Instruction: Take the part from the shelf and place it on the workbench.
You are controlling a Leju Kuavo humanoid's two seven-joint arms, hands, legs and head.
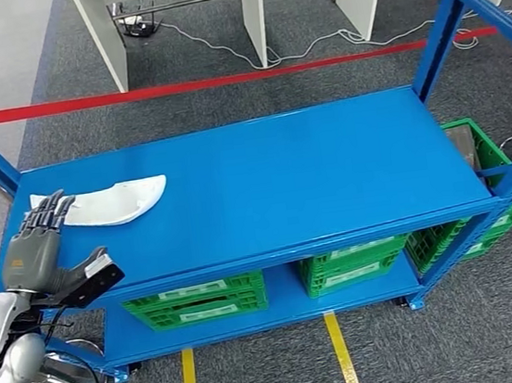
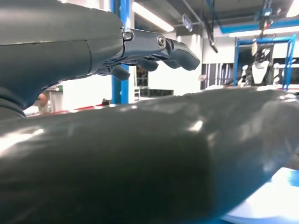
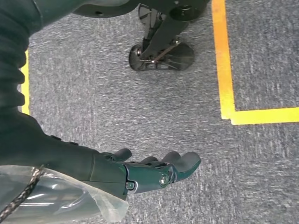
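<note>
Silver-armed humanoid reaches for a white part on a blue shelf

Grey-fingered and holding nothing, the left hand [image 1: 42, 250] hovers at the near left corner of the shelf [image 1: 273, 180], fingers stretched forward with their tips at, or just over, the near end of the part [image 1: 110, 203], thumb splayed to the side; the right hand [image 3: 148, 170] hangs released over the grey carpet beside a yellow floor line [image 3: 225, 60]. Flat, thin and curved, the part lies along the shelf's left edge, so a clean pick likely calls for sliding fingers under its rim rather than pressing down, then closing the thumb before lifting. Green crates [image 1: 196, 302] sit on the tier below; beyond the shelf, a red floor stripe [image 1: 226, 80] and white table legs [image 1: 254, 14]
</note>
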